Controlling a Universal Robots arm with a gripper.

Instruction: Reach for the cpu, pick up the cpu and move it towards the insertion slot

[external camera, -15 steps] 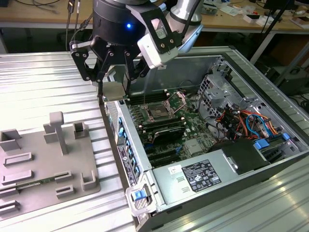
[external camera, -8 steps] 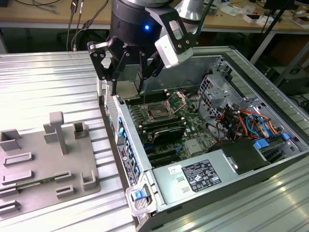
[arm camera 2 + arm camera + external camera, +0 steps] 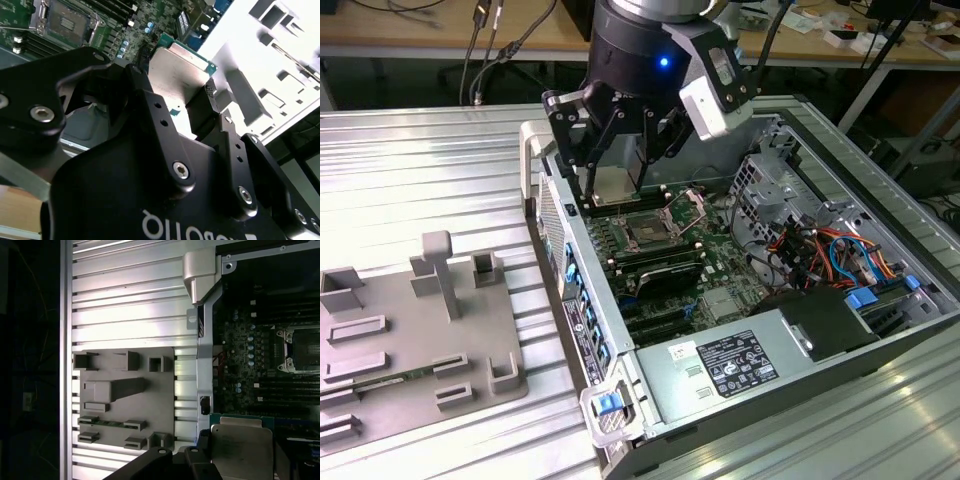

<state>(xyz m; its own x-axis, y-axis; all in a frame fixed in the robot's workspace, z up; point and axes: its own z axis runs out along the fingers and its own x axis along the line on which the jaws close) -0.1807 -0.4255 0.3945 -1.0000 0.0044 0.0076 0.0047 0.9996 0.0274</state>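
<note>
Gripping the cpu (image 3: 177, 70) | tool (image 3: 170, 107) clamped on its edges | above motherboard, near insertion slot (image 3: 647, 232)

The cpu (image 3: 181, 75), a flat square chip with a silvery top and thin green rim, hangs tilted in the air above the motherboard. The insertion slot (image 3: 650, 233) lies nearby, dark centre bare, metal bracket swung open.
</note>
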